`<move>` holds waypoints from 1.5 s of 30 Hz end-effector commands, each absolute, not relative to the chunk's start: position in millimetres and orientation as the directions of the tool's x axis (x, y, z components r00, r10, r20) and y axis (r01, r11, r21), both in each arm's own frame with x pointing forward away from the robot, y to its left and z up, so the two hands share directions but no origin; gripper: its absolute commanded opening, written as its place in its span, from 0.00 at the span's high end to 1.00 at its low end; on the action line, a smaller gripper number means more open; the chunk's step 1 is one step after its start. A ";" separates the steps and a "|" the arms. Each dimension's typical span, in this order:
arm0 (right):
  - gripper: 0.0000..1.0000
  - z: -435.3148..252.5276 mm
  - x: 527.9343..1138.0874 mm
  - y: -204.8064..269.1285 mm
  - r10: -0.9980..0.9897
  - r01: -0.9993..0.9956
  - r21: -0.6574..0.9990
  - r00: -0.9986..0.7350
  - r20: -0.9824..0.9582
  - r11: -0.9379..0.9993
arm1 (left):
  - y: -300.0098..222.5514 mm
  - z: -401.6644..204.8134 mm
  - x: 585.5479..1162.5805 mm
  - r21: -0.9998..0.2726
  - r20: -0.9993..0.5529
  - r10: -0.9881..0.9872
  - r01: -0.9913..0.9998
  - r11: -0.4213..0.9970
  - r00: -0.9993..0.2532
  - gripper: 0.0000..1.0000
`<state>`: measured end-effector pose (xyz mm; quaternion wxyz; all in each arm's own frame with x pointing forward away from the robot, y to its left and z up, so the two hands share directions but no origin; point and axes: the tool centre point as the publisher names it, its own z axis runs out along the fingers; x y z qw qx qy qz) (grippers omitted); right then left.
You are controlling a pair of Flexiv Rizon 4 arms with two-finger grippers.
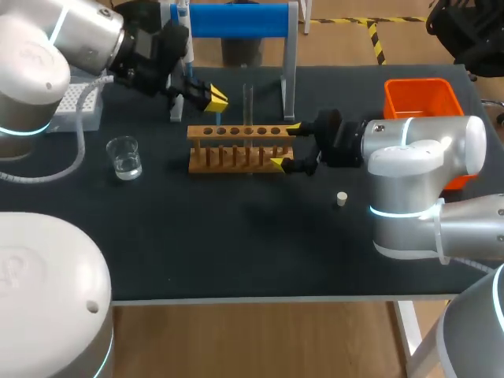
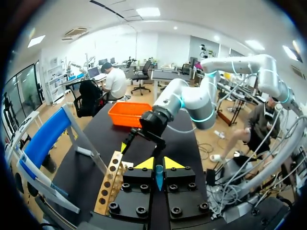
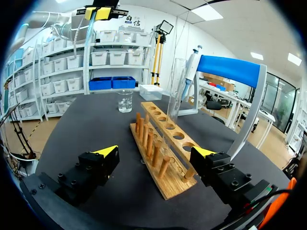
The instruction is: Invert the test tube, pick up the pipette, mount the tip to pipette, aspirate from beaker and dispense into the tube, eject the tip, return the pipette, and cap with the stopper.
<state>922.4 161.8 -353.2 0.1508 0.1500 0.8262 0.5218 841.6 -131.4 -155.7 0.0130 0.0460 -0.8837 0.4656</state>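
Behind the wooden test tube rack (image 1: 240, 146), my left arm (image 1: 79, 39) is covering most of the pipette (image 1: 182, 14) and a corner of the tip box (image 1: 79, 106). To the rack's right, my right arm (image 1: 417, 157) is hiding the orange bin (image 1: 421, 98)'s near side. In the left wrist view the left gripper (image 2: 158, 163)'s body is blocking the rack's near end, and a small blue piece (image 2: 158, 178) at that gripper is showing too little to identify.

Tube (image 1: 247, 102) in rack (image 1: 240, 150) — beaker (image 1: 124, 157) left, stopper (image 1: 342, 198) right.
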 end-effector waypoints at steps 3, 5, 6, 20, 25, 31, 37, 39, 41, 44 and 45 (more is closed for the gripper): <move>0.00 -354.3 921.7 162.1 0.408 0.089 0.908 -0.908 -0.094 0.408 | -141.9 -155.2 849.5 -0.836 0.052 -0.048 -0.070 0.544 -0.997 1.00; 0.00 -354.3 921.7 162.1 0.408 0.089 0.908 -0.908 -0.094 0.408 | -142.7 -155.0 851.0 -0.839 0.050 -0.052 -0.070 0.539 -0.997 1.00; 0.00 -354.3 921.7 162.1 0.408 0.089 0.908 -0.908 -0.094 0.408 | -142.8 -154.8 851.6 -0.839 0.041 -0.055 -0.064 0.540 -0.998 1.00; 0.00 -354.3 921.7 162.1 0.408 0.089 0.908 -0.908 -0.094 0.408 | -141.4 -153.7 853.2 -0.826 0.009 -0.093 -0.060 0.561 -0.996 1.00; 0.00 -354.3 921.7 162.1 0.408 0.089 0.908 -0.908 -0.094 0.408 | -141.4 -153.7 853.2 -0.826 0.009 -0.093 -0.060 0.561 -0.996 1.00; 0.00 -354.3 921.7 162.1 0.408 0.089 0.908 -0.908 -0.094 0.408 | -141.4 -153.7 853.2 -0.826 0.009 -0.093 -0.060 0.561 -0.996 1.00; 0.00 -348.4 918.4 156.5 0.410 0.071 0.910 -0.905 -0.114 0.408 | -141.4 -153.7 853.2 -0.826 0.009 -0.093 -0.060 0.561 -0.996 1.00; 0.00 -342.4 913.9 150.9 0.402 0.059 0.915 -0.908 -0.117 0.398 | -141.4 -153.7 853.2 -0.826 0.009 -0.093 -0.060 0.561 -0.996 1.00; 0.00 -336.7 909.8 145.9 0.390 0.037 0.921 -0.912 -0.128 0.389 | -141.4 -153.7 853.2 -0.826 0.009 -0.093 -0.060 0.561 -0.996 1.00; 0.00 -326.1 900.4 140.3 0.364 -0.002 0.930 -0.920 -0.147 0.369 | -141.4 -153.7 853.2 -0.826 0.009 -0.093 -0.060 0.561 -0.996 1.00; 0.00 -322.2 897.4 138.9 0.358 -0.002 0.936 -0.924 -0.137 0.353 | -141.4 -153.7 853.2 -0.826 0.009 -0.093 -0.060 0.561 -0.996 1.00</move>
